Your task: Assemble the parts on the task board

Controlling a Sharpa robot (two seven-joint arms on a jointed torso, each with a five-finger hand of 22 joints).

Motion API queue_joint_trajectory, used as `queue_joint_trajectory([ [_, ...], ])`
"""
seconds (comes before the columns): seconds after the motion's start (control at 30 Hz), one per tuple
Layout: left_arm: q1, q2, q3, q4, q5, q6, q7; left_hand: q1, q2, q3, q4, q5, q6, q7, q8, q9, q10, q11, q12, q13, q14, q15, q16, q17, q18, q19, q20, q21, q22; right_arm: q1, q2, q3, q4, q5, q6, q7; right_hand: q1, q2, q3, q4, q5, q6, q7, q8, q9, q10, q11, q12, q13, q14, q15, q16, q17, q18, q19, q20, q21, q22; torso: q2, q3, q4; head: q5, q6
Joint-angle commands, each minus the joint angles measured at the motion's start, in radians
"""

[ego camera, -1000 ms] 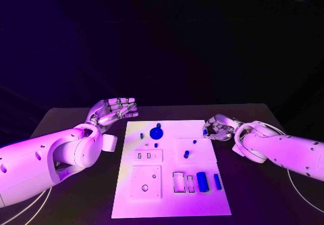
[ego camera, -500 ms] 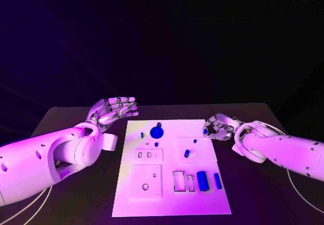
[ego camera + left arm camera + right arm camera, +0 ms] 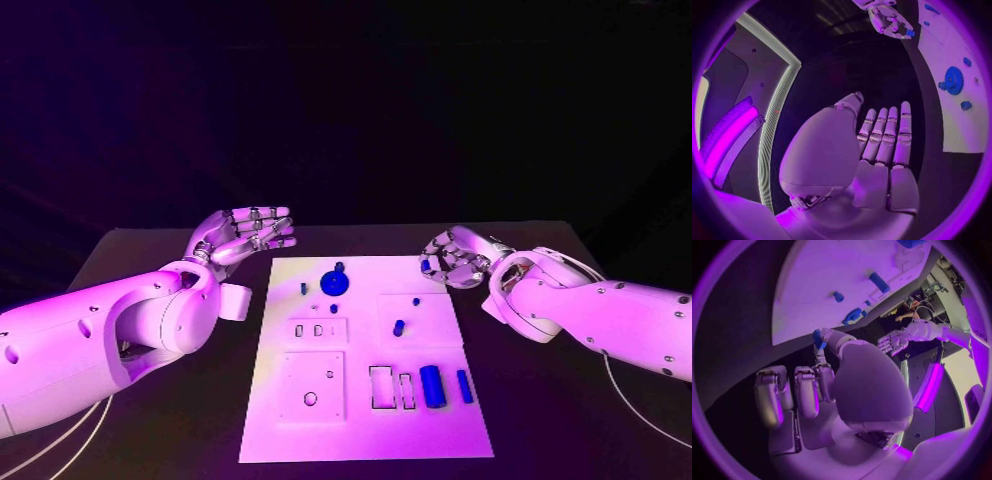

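Right hand (image 3: 454, 257), risen since earlier, pinches a blue part (image 3: 819, 338); align squarely above board (image 3: 368, 420); left hand (image 3: 245, 233) idle, fingers apart.

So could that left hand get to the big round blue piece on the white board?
Probably yes: the left hand is open, holds nothing, and only bare board lies between it and the round blue piece.

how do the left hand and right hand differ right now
The left hand holds nothing, its fingers straight and side by side; the right hand pinches a small blue part. The left hand sits beyond the task board's far left corner, the right hand at its far right corner. Both are silver hands on white arms.
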Motion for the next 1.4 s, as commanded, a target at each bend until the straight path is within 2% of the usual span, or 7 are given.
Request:
queue_joint_trajectory([
  [0.03,0.001,0.006,0.001,-0.002,-0.004,0.016,0.005,-0.004,-0.010,0.007,0.001,-0.005,-0.005,0.053,-0.003,-0.002,-0.007,0.000,-0.003,-0.002,-0.008,0.001,-0.006,0.001,0.009,-0.007,0.003,-0.005,-0.001,0.006,0.018,0.000,0.047,-0.051,-0.034,-0.093,-0.003,0.010,0.008,0.000,0.006,0.008,-0.004,0.021,0.020,0.005,0.003,-0.004,0.096,0.093,-0.008,0.005,0.214,-0.014,0.106,-0.009,0.004,0.263,-0.005,-0.0018,-0.0016,0.004,-0.005],
  [0.43,0.001,0.025,0.001,-0.025,-0.008,0.015,0.000,-0.005,-0.010,0.008,0.001,-0.005,-0.005,0.053,-0.004,-0.002,-0.007,0.000,-0.003,-0.002,-0.008,0.001,-0.006,0.001,0.009,-0.007,0.003,-0.005,-0.002,-0.004,0.150,-0.005,0.123,-0.100,0.008,-0.192,-0.012,0.008,0.022,-0.014,0.006,0.009,-0.005,0.027,0.023,0.006,0.002,-0.008,0.095,0.092,-0.009,0.003,0.208,-0.014,0.106,-0.010,0.004,0.263,-0.010,-0.0031,0.0048,0.024,-0.017],
  [0.57,0.001,0.027,0.001,-0.028,-0.009,0.016,0.000,-0.006,-0.010,0.008,0.002,-0.005,-0.005,0.053,-0.003,-0.002,-0.007,0.000,-0.003,-0.001,-0.008,0.001,-0.006,0.002,0.009,-0.007,0.004,-0.005,-0.002,-0.022,0.197,-0.006,0.121,-0.105,0.009,-0.213,-0.013,0.007,0.023,-0.016,0.005,0.009,-0.005,0.027,0.023,0.007,0.001,-0.006,0.097,0.091,-0.009,0.002,0.204,-0.014,0.106,-0.010,0.004,0.263,-0.010,-0.0041,0.0033,0.036,-0.019],
  [0.93,0.001,0.029,0.001,-0.028,-0.023,0.017,-0.017,-0.017,-0.009,0.007,0.007,-0.007,-0.003,0.053,-0.003,-0.002,-0.006,0.000,-0.002,-0.001,-0.008,0.001,-0.008,0.002,0.009,-0.008,0.004,-0.006,-0.003,-0.072,0.277,-0.012,0.102,-0.151,-0.002,-0.261,-0.018,0.006,0.024,-0.017,0.005,0.010,-0.005,0.029,0.024,0.010,0.001,-0.005,0.099,0.091,-0.010,0.001,0.201,-0.014,0.106,-0.010,0.004,0.263,-0.010,-0.0049,0.0080,0.044,-0.029],
  [1.03,0.001,0.027,0.001,-0.027,-0.029,0.017,-0.023,-0.019,-0.010,0.006,0.008,-0.007,-0.003,0.053,-0.003,-0.002,-0.006,0.000,-0.002,-0.001,-0.008,0.001,-0.008,0.002,0.009,-0.008,0.004,-0.006,-0.003,-0.084,0.288,-0.013,0.100,-0.164,-0.004,-0.274,-0.026,0.005,0.025,-0.018,0.004,0.009,-0.006,0.031,0.025,0.010,0.001,-0.005,0.100,0.091,-0.010,0.001,0.201,-0.014,0.106,-0.011,0.004,0.263,-0.009,-0.0040,0.0047,0.050,-0.034],
  [1.27,0.001,0.026,0.001,-0.025,-0.033,0.019,-0.026,-0.021,-0.010,0.006,0.009,-0.007,-0.002,0.053,-0.003,-0.002,-0.006,0.000,-0.002,-0.001,-0.008,0.001,-0.009,0.002,0.009,-0.009,0.004,-0.006,-0.003,-0.100,0.304,-0.015,0.094,-0.178,-0.003,-0.282,-0.044,0.003,0.027,-0.017,0.004,0.008,-0.007,0.034,0.026,0.013,0.000,-0.004,0.102,0.091,-0.011,0.001,0.200,-0.014,0.106,-0.011,0.004,0.263,-0.009,-0.0043,0.0035,0.048,-0.039],
  [1.4,0.001,0.028,0.001,-0.026,-0.034,0.021,-0.027,-0.021,-0.010,0.006,0.009,-0.007,-0.002,0.053,-0.003,-0.002,-0.006,0.000,-0.002,-0.001,-0.008,0.001,-0.009,0.002,0.009,-0.009,0.004,-0.006,-0.003,-0.114,0.315,-0.016,0.085,-0.194,-0.004,-0.292,-0.049,0.002,0.027,-0.017,0.003,0.007,-0.007,0.034,0.026,0.013,0.000,-0.004,0.102,0.091,-0.011,0.001,0.200,-0.014,0.106,-0.012,0.004,0.263,-0.010,-0.0040,0.0075,0.047,-0.045],
])
